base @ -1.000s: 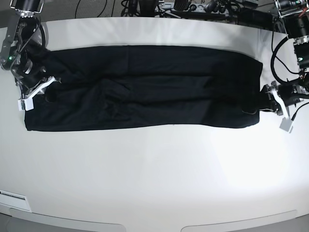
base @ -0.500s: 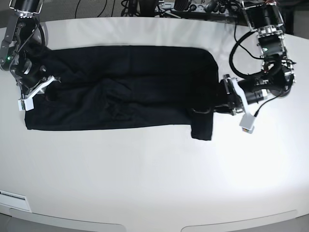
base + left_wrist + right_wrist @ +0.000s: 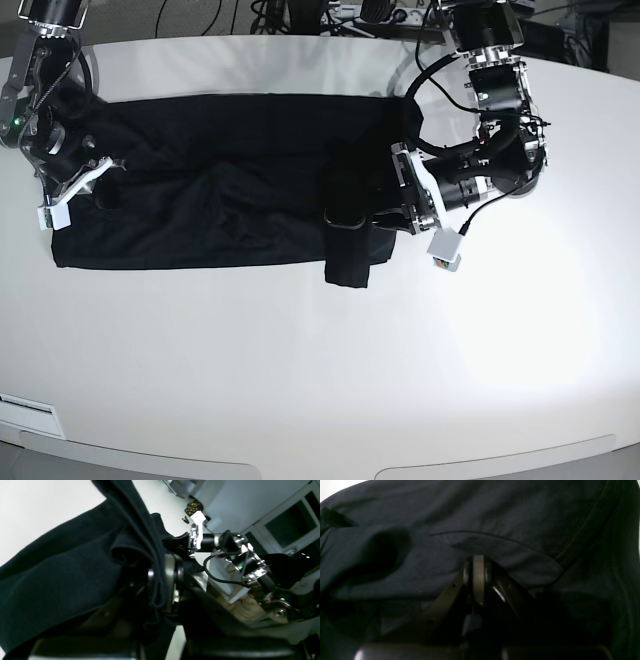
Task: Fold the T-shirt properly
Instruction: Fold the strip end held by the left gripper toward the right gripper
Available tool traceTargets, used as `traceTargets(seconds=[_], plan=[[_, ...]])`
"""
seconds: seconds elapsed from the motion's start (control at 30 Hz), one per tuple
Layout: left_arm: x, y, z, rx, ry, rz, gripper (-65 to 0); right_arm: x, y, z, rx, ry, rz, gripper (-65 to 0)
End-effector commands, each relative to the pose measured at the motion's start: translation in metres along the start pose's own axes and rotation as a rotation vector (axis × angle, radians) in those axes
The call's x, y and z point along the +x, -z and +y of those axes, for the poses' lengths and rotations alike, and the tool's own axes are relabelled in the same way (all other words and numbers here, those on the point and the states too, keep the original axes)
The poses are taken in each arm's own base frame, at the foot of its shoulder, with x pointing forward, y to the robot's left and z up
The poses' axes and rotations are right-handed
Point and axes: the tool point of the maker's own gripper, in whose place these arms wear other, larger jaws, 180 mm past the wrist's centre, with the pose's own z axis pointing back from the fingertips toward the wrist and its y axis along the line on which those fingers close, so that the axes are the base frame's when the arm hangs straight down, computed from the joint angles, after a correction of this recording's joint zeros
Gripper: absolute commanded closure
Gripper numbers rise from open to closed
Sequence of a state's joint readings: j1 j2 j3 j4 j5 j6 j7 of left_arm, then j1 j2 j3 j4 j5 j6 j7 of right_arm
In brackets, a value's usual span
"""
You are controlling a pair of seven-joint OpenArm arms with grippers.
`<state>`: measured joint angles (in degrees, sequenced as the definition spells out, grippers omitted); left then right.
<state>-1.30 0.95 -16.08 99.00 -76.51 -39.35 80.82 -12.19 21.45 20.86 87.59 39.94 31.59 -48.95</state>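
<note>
The black T-shirt [image 3: 220,180] lies as a long folded strip across the white table [image 3: 300,360]. In the base view my left gripper [image 3: 372,220] is on the right, shut on the T-shirt's right end. It holds that end above the strip's middle, and a flap hangs below it. The left wrist view shows the T-shirt [image 3: 62,575] bunched and pinched in the left gripper [image 3: 160,580]. My right gripper [image 3: 85,185] sits at the strip's left end. In the right wrist view the right gripper [image 3: 478,562] is shut, with a fold of the T-shirt [image 3: 495,512] at its tips.
Cables and equipment [image 3: 330,15] crowd the table's back edge. The left arm's body [image 3: 495,150] stands over the right part of the table. Bare white surface stretches in front of the T-shirt down to the front edge.
My left gripper has carried the T-shirt's right end far to the left, over the rest of the strip, so the strip looks shorter. The right gripper has stayed in place.
</note>
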Motion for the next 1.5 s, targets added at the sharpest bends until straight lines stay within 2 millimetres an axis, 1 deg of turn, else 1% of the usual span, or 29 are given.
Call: traceTargets(seconds=[0.0, 0.13, 0.23, 0.27, 0.3, 0.37, 0.4, 0.43, 0.47, 0.57, 0.7, 0.77, 0.83, 0.87, 0.9, 0.93, 1.0, 1.03, 1.1, 1.2, 1.33, 1.47], plan=[[0.012, 0.003, -0.005, -0.014, 0.038, -0.033, 0.0, -0.043, -0.003, -0.009, -0.044, -0.023, 0.199, 0.0], [0.013, 0.012, -0.003, 0.013, 0.030, -0.049, 0.0, -0.042, -0.003, -0.008, -0.040, -0.021, 0.196, 0.0], [0.014, 0.018, -0.005, 0.007, 0.022, -0.069, 0.0, -0.040, -0.003, 0.000, 0.003, -0.014, 0.184, 0.0], [0.015, 0.021, -0.007, 0.000, 0.020, -0.072, -2.4, -0.040, -0.003, 0.003, 0.024, -0.015, 0.185, 0.0], [0.014, 0.023, -0.009, -0.008, 0.019, -0.071, -10.6, -0.040, -0.003, 0.007, 0.044, -0.017, 0.185, -0.8], [0.014, 0.029, -0.014, -0.026, 0.016, -0.073, -27.7, -0.041, -0.004, 0.013, 0.081, -0.024, 0.188, -5.9], [0.014, 0.031, -0.016, -0.034, 0.016, -0.073, -34.0, -0.041, -0.004, 0.015, 0.092, -0.028, 0.190, -8.0], [0.014, 0.033, -0.018, -0.042, 0.014, -0.075, -37.3, -0.041, -0.004, 0.016, 0.099, -0.030, 0.189, -9.4], [0.014, 0.034, -0.020, -0.047, 0.013, -0.076, -38.0, -0.040, -0.004, 0.018, 0.108, -0.028, 0.186, -9.5], [0.016, 0.036, -0.022, -0.054, 0.009, -0.089, -37.7, -0.039, -0.004, 0.019, 0.118, -0.024, 0.178, -9.5], [0.022, 0.033, -0.023, -0.061, 0.014, -0.111, -37.3, -0.037, -0.004, 0.022, 0.130, -0.016, 0.167, -9.5], [0.028, 0.026, -0.019, -0.034, 0.032, -0.127, -34.2, -0.037, -0.004, 0.022, 0.130, -0.016, 0.167, -9.5], [0.041, 0.010, -0.011, 0.032, 0.067, -0.162, -27.6, -0.037, -0.004, 0.021, 0.129, -0.016, 0.168, -9.5], [0.049, -0.001, -0.004, 0.083, 0.089, -0.181, -22.1, -0.037, -0.005, 0.021, 0.129, -0.017, 0.169, -9.5], [0.056, -0.013, 0.003, 0.134, 0.111, -0.198, -12.4, -0.037, -0.005, 0.021, 0.129, -0.017, 0.169, -9.5], [0.061, -0.025, 0.009, 0.178, 0.127, -0.211, -0.2, -0.037, -0.005, 0.021, 0.129, -0.017, 0.168, -9.5], [0.065, -0.047, 0.023, 0.259, 0.138, -0.227, 0.0, -0.037, -0.005, 0.021, 0.128, -0.017, 0.169, -9.5], [0.064, -0.055, 0.031, 0.300, 0.136, -0.225, 0.0, -0.037, -0.005, 0.021, 0.128, -0.017, 0.169, -9.5], [0.054, -0.066, 0.045, 0.373, 0.089, -0.207, 0.0, -0.037, -0.005, 0.021, 0.128, -0.017, 0.169, -9.4], [0.031, -0.074, 0.057, 0.449, 0.015, -0.168, 0.0, -0.037, -0.005, 0.021, 0.129, -0.017, 0.168, -9.4], [0.003, -0.070, 0.055, 0.451, -0.053, -0.118, 0.0, -0.037, -0.005, 0.021, 0.129, -0.016, 0.168, -9.5], [-0.014, -0.056, 0.046, 0.409, -0.068, -0.064, 0.0, -0.037, -0.005, 0.021, 0.129, -0.016, 0.167, -9.5]])
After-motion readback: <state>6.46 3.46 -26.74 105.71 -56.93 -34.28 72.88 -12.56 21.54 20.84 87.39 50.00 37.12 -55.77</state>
